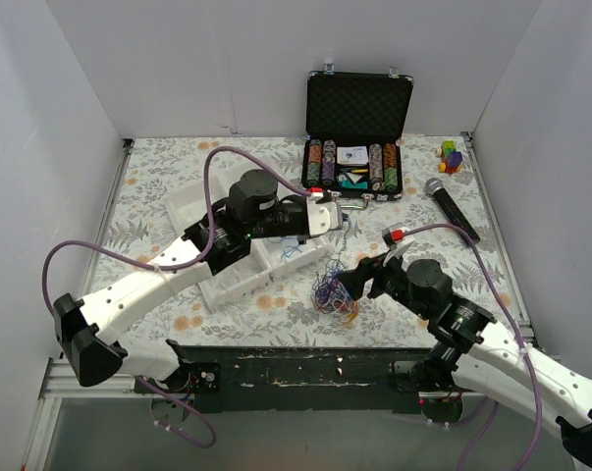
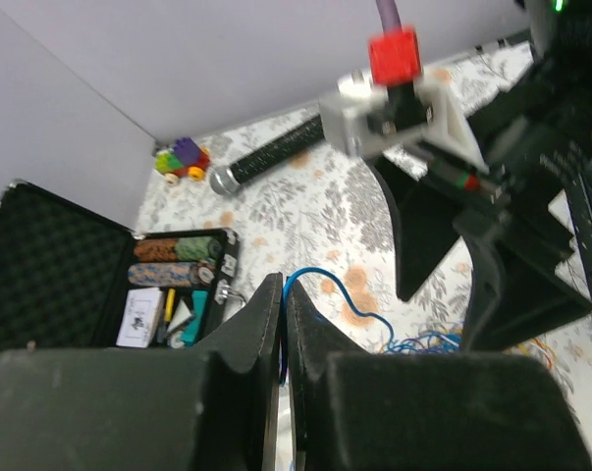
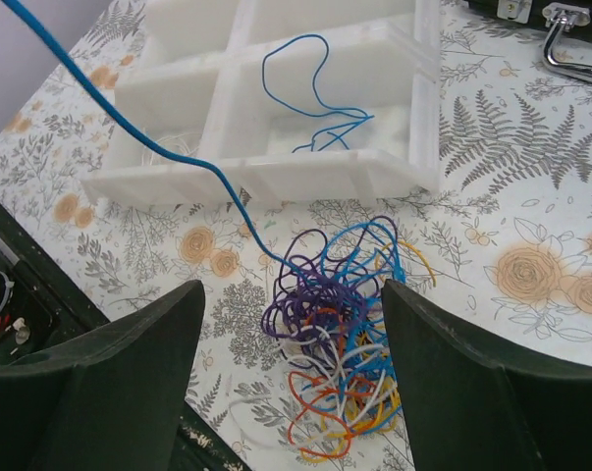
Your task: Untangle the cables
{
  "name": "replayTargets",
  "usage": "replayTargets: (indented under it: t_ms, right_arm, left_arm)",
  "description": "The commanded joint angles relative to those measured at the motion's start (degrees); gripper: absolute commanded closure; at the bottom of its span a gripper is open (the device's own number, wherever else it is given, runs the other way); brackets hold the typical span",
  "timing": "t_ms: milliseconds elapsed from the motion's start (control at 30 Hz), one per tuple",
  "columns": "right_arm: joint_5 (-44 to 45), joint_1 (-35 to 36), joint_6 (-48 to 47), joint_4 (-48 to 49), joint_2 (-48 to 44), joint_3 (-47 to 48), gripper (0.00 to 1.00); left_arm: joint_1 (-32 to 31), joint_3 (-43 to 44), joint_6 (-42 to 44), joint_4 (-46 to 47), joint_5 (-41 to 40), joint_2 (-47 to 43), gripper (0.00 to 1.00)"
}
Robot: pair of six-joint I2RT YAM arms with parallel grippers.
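Observation:
A fist-sized tangle of cables [image 1: 335, 292] in purple, blue, orange, yellow and white lies on the floral cloth near the front edge. My left gripper [image 1: 337, 220] is raised over it and shut on one blue cable [image 2: 359, 312], which runs in a slack curve from the tangle up to the gripper. In the left wrist view the blue cable is pinched between the shut jaws of the left gripper [image 2: 283, 285]. My right gripper [image 3: 294, 287] is open, well above the table, at the right of the tangle [image 3: 345, 343]. A loose blue cable [image 3: 315, 98] lies in the white tray.
A white compartment tray [image 1: 222, 280] lies left of the tangle. An open black case of poker chips [image 1: 354, 162] stands at the back. A microphone [image 1: 453, 208] and a small colourful toy [image 1: 453, 155] lie at the back right. The table's dark front edge [image 1: 305, 368] is close to the tangle.

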Motion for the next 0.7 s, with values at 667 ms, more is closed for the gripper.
replayTargets:
  t_ms: [667]
  right_arm:
    - [-2.7,0.0,1.8,14.0,14.5,-6.8,0.21]
  left_arm:
    - [-5.0,21.1,-1.3,4.6,-11.4,-4.6,1.00]
